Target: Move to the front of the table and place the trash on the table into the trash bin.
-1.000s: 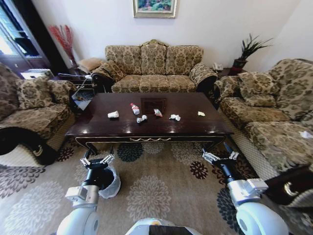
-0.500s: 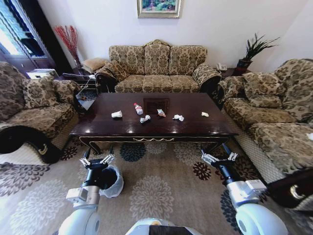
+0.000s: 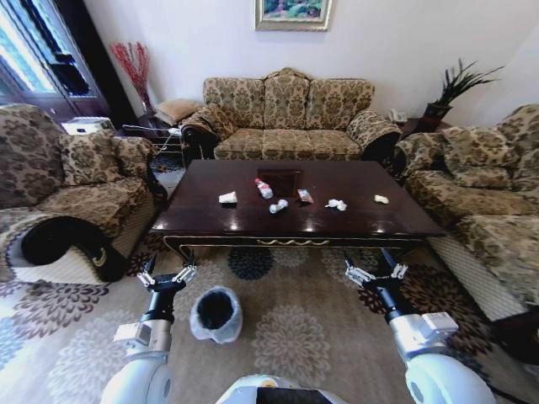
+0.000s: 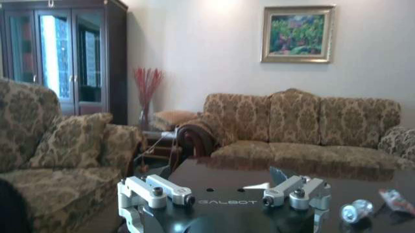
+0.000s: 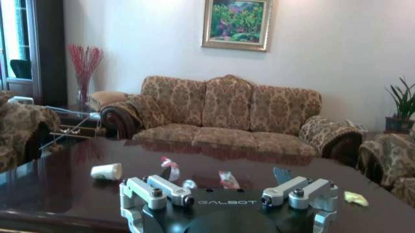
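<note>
- Trash bin [image 3: 216,313] stands on the carpet before the table [image 3: 210,225], just beside the left gripper [image 3: 166,277], whose fingers are spread.
- Right gripper [image 3: 376,274], likewise spread, hovers near the table's front edge.
- Paper wads [image 3: 227,198], a red-capped bottle [image 3: 264,188] and a wrapper [image 3: 305,196] lie mid-table, well beyond both grippers.

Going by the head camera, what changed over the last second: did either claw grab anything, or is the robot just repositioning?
Just repositioning: the whole head view has shifted, so the camera moved, not the things. The trash bin, earlier partly behind the left claw, now shows in full on the carpet. Both claws stay open and empty, the right claw raised before the table. The trash lies untouched.
</note>
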You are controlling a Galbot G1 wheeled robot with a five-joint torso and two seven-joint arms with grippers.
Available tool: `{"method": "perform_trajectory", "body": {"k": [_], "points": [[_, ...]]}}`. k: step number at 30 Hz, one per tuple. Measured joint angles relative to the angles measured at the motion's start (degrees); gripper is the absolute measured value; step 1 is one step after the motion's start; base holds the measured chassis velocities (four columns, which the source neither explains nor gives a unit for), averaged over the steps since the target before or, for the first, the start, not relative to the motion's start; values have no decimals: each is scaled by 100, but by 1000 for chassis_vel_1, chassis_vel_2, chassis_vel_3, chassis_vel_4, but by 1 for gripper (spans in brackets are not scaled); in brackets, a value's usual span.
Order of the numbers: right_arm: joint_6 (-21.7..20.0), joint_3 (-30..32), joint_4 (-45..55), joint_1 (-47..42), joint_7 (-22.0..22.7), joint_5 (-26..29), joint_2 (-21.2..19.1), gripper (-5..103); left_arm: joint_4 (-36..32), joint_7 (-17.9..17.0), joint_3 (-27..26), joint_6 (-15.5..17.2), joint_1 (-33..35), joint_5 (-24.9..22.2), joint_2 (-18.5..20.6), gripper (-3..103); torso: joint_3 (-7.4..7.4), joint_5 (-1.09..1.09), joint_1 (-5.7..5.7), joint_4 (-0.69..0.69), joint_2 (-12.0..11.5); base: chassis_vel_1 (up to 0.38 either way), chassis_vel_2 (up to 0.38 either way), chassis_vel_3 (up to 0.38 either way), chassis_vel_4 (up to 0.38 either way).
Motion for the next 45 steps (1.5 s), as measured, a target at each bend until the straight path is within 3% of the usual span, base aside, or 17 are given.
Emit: {"method": "perform_trajectory", "body": {"k": [9, 19, 25, 26, 29, 34, 37, 45], "points": [[48, 38, -82, 47, 113, 71, 9, 100, 867, -8, -11, 2, -88, -175, 10, 100, 0, 7, -1, 0, 0, 58, 59, -58, -60], [48, 72, -208, 93, 213, 118, -101, 100, 2861, 34, 161, -44, -761, -41, -8, 100, 0, 3, -1, -1, 0, -27, -28, 19, 25], [121, 127, -283, 70, 232, 76, -189, 100, 4665, 59, 224, -252, -1672, 261, -111, 100, 0, 5, -1, 0, 0, 0, 0, 0, 0], [121, 127, -283, 70, 232, 76, -189, 100, 4665, 59, 224, -252, -1672, 261, -111, 100, 0, 5, -1, 0, 0, 0, 0, 0, 0], [136, 161, -321, 73, 284, 70, -251, 100, 5667, 53, 209, -442, -2241, 419, -159, 100, 0, 5, -1, -1, 0, 0, 0, 0, 0], [151, 217, -360, 46, 325, 69, -275, 100, 6610, 50, 185, -530, -2772, 491, -170, 100, 0, 5, -1, -1, 0, 0, 0, 0, 0], [206, 275, -405, -14, 367, 62, -274, 100, 7552, 40, 137, -701, -3321, 624, -117, 100, 0, 4, -1, -1, 0, 0, 0, 0, 0], [261, 329, -517, -56, 444, -5, -196, 100, 8823, 20, 89, -767, -4219, 713, 6, 100, 0, 4, 0, -1, 0, 0, 0, 0, 0]]}}
